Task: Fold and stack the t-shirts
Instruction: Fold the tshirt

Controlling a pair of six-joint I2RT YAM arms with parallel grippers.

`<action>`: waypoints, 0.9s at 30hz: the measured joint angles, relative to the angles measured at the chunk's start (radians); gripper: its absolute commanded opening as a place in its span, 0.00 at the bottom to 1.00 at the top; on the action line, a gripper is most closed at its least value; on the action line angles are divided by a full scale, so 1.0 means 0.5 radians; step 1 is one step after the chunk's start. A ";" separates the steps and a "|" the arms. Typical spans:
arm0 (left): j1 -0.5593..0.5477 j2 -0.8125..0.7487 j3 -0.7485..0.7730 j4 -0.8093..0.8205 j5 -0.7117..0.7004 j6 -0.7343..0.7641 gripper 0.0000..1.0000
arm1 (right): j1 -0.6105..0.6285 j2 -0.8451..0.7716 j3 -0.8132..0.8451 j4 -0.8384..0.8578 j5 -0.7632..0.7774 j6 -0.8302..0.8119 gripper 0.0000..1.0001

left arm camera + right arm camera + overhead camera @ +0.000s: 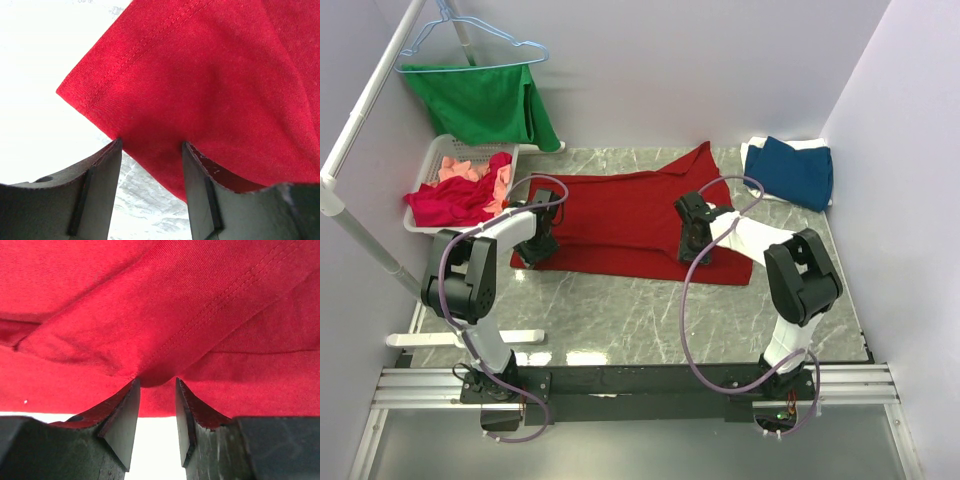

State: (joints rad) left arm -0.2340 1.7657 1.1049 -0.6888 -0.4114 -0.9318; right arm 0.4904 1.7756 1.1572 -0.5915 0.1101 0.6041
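Deep-red t-shirt [620, 215] lay spread on table [620, 310], left end effector [151, 141] parted wide around its hem corner, right end effector [157, 380] closing on a bunched fold

no readable text, labels or signs

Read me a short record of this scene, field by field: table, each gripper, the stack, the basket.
Table: deep-red shirt, laid out
Left gripper: open, at the shirt's hem corner
Right gripper: jaws slightly apart at a pucker; grip unclear
Stack: dark blue shirt atop white shirt, back right
Basket: crimson shirt and pink shirt inside
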 measured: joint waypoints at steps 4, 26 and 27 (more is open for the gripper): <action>0.000 0.000 0.000 -0.002 0.000 -0.011 0.56 | 0.000 0.031 0.001 0.002 0.000 -0.001 0.35; 0.008 0.000 0.000 -0.012 0.002 -0.035 0.55 | 0.000 0.112 0.249 -0.069 0.092 -0.060 0.00; 0.008 0.000 0.000 -0.012 0.002 -0.037 0.55 | 0.000 0.113 0.275 -0.072 0.093 -0.071 0.00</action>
State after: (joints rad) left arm -0.2302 1.7657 1.1049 -0.6949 -0.4107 -0.9501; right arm 0.4904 1.8320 1.2949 -0.6273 0.1566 0.5686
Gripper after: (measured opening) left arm 0.552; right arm 0.007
